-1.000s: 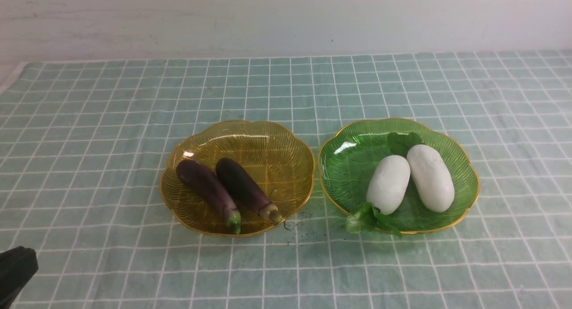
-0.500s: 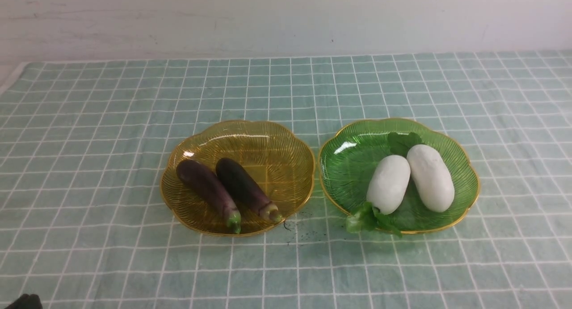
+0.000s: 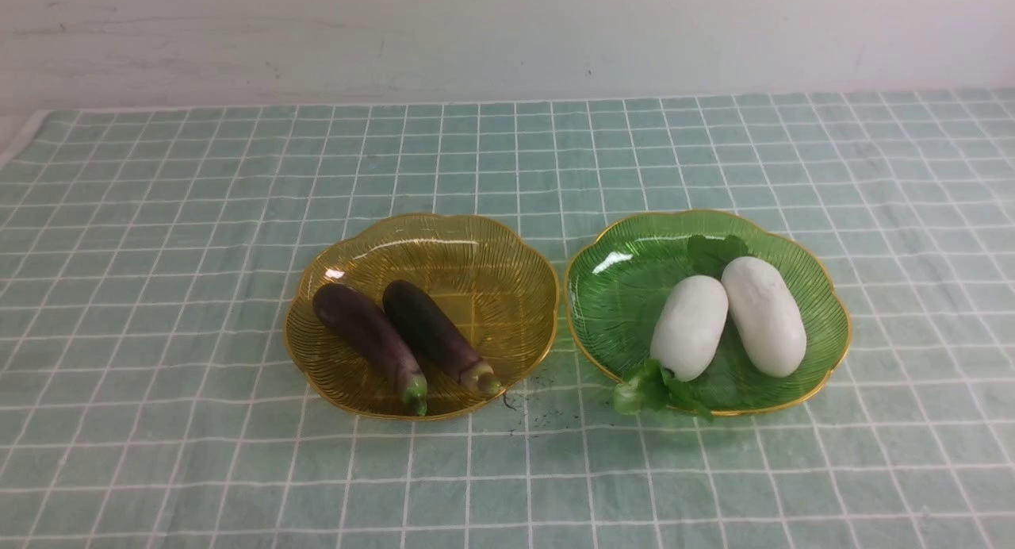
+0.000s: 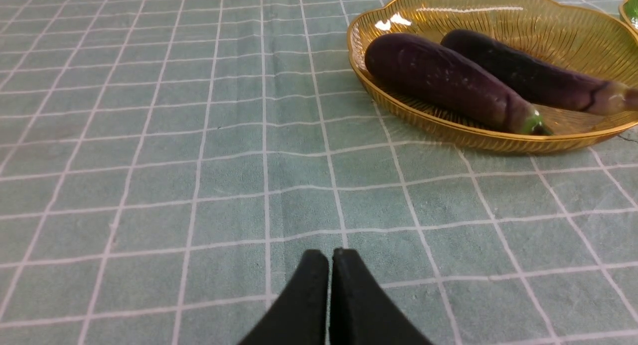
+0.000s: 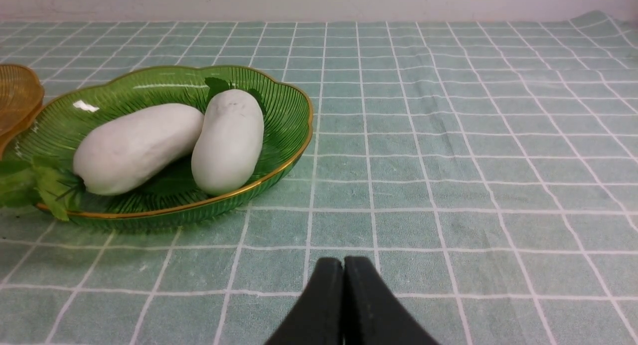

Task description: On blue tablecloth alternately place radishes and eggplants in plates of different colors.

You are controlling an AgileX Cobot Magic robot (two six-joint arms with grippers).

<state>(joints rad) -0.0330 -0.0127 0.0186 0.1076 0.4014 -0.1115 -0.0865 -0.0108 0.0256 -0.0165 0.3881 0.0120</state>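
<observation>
Lighting bright, even, diffuse; shadows faint. White glare spots at ten o'clock inside the amber plate (image 3: 492,239) and green plate (image 3: 825,295). Focus sharp throughout; wrist views slightly softer.

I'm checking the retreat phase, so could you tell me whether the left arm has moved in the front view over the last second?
Yes. It slid down out of the frame's lower left corner, away from the amber plate, which stayed put.

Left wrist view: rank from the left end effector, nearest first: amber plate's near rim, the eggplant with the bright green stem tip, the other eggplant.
From the shut left end effector:
1. Amber plate, near rim, closest across bare cloth.
2. Green-tipped eggplant, just inside that rim.
3. Other eggplant, behind it, toward the plate's far side.
</observation>
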